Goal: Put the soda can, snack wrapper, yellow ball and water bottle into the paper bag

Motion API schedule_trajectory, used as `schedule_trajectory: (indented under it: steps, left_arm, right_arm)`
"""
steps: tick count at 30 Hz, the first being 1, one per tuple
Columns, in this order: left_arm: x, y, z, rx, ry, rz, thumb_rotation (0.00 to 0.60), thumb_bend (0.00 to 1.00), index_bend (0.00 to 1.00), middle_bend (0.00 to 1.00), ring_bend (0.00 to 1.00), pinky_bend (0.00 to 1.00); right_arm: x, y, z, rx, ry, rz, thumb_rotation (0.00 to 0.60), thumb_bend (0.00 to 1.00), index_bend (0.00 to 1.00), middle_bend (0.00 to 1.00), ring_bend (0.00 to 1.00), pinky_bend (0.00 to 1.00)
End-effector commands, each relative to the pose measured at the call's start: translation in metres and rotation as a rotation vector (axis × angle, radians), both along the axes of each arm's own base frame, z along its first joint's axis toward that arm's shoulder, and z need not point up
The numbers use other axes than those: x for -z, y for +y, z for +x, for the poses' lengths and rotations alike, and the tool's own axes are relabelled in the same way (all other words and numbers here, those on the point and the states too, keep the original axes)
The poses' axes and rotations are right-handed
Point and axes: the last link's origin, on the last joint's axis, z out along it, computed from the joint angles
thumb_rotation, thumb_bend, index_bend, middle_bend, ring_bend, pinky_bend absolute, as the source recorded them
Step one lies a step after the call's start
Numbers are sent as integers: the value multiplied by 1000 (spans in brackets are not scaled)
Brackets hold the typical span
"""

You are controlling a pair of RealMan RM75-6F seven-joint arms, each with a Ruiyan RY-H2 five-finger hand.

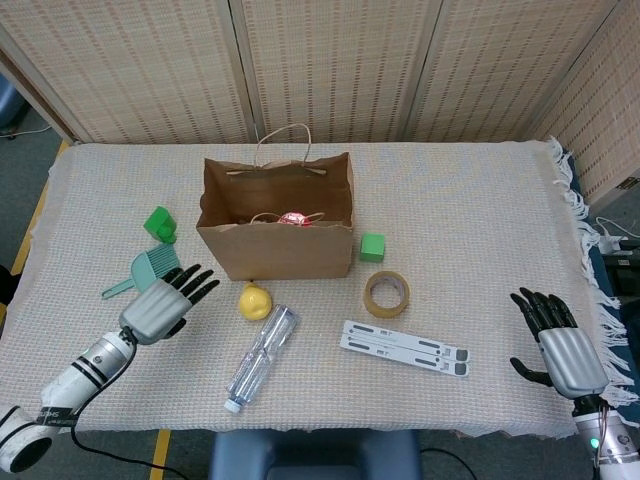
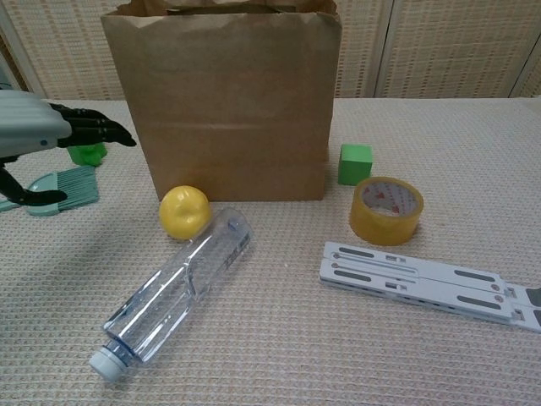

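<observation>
**Overhead view of a cloth-covered table with an open paper bag**

A brown paper bag [image 1: 277,235] stands open, something red inside. In front lie a yellow ball [image 1: 255,300] and a clear water bottle [image 1: 261,357]. The left hand [image 1: 165,305], fingers spread, hovers beside a green brush [image 1: 152,272]. The right hand [image 1: 560,345] hovers open at the right edge. A tape roll [image 1: 386,293] sits nearby.

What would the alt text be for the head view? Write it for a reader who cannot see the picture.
An open paper bag stands on a cloth-covered table with a yellow ball and a water bottle lying just in front of it. The robot's left hand, fingers spread and empty, hovers left of the ball; the right hand is open at the table's right edge.
</observation>
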Motion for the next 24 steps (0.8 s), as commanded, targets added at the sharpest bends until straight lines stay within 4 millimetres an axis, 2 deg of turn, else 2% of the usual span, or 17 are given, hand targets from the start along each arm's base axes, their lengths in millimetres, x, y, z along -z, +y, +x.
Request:
schedule_trajectory:
  steps: [1, 7, 17, 24]
  left_arm:
    - [20, 5, 14, 68, 20, -30, 600, 374, 0, 0, 0, 173]
    - [41, 5, 19, 126, 33, -75, 600, 373, 0, 0, 0, 176]
    - [84, 22, 40, 204, 99, -123, 600, 373, 0, 0, 0, 196]
    - [97, 41, 49, 220, 130, -111, 600, 371, 0, 0, 0, 195]
  right_arm:
    - [-1, 0, -1, 7, -6, 0, 600, 128, 0, 0, 0, 0]
    - [-3, -1, -1, 15, -19, 1, 600, 127, 0, 0, 0, 0]
    - [-3, -1, 0, 23, -28, 12, 600, 127, 0, 0, 0, 0]
    - [-2, -1, 0, 30, -32, 19, 600, 127, 0, 0, 0, 0]
